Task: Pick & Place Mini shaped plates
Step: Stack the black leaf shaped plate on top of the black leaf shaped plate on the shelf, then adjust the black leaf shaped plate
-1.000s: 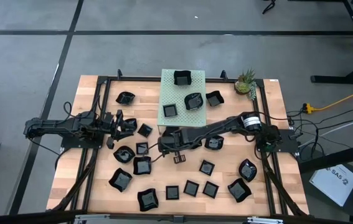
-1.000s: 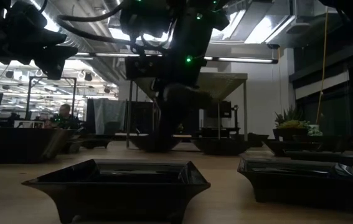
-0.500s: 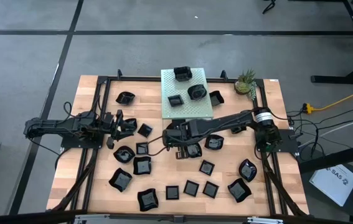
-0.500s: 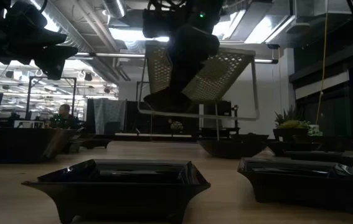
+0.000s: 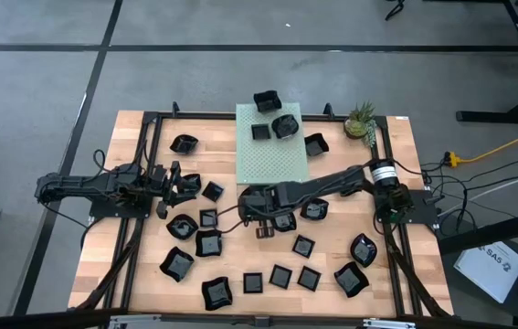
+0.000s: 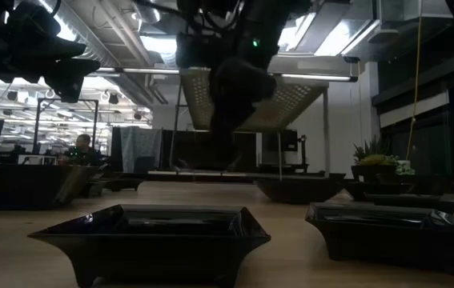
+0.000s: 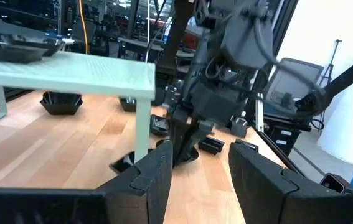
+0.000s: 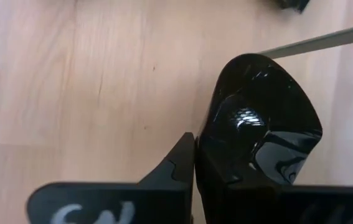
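Scanning from large to small: the wooden table [image 5: 144,274] carries the pale green perforated stand [image 5: 272,155] at far centre, three black dishes crowded at its far edge, one [image 5: 266,99] overhanging. The low view shows the stand lifted and tilted off the table. Loose mini shaped plates [image 5: 252,282] lie scattered across the near half. Your right gripper [image 5: 260,220] sits at the stand's near edge, fingers pinched nearly closed on a glossy wavy plate [image 8: 260,134]. Your left gripper [image 5: 183,187] waits at left, fingers partly open, empty. Risk: the right arm seems to be propping up the stand; further tilt could spill the dishes off its far edge. Thin rim grip may slip.
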`<control>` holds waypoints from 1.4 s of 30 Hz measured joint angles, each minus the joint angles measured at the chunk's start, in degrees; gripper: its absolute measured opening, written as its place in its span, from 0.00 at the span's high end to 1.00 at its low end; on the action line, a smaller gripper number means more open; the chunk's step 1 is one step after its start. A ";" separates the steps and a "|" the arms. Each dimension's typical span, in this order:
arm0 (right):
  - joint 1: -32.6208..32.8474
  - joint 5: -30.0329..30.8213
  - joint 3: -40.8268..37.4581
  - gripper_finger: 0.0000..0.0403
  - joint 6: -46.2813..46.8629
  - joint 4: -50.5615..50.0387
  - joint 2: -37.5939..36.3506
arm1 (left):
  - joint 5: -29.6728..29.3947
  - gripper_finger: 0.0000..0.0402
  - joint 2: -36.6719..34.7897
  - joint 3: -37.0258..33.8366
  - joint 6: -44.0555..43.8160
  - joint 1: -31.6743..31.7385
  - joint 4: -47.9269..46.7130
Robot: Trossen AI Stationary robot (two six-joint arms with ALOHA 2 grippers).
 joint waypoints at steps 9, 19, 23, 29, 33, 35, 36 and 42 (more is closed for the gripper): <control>0.41 0.38 -9.21 0.97 -0.21 12.34 0.03 | -0.01 0.62 -0.01 0.01 0.00 -0.01 0.00; 0.46 0.17 -10.13 0.96 -0.40 13.61 0.03 | 0.00 0.62 0.00 0.00 0.00 0.00 0.00; 0.50 -0.95 -10.13 0.95 -0.40 13.55 0.03 | 0.01 0.62 0.01 0.02 0.00 -0.02 0.00; 0.72 -3.08 -10.15 0.79 0.04 13.44 0.03 | 0.01 0.62 -0.01 0.00 0.00 0.01 0.00; 0.89 -3.01 -10.17 0.64 0.13 13.50 0.03 | 0.00 0.62 -0.01 0.00 0.00 -0.01 0.00; 1.08 -2.95 -10.17 0.58 0.08 13.47 0.03 | 0.01 0.62 -0.01 0.00 0.00 -0.02 0.00; 1.22 -2.69 -10.17 0.56 0.09 13.46 0.03 | -0.01 0.62 -0.01 0.02 0.00 0.00 0.00; 2.24 -0.52 -9.89 0.48 0.24 13.26 0.03 | 0.00 0.62 -0.01 0.00 0.00 0.01 0.00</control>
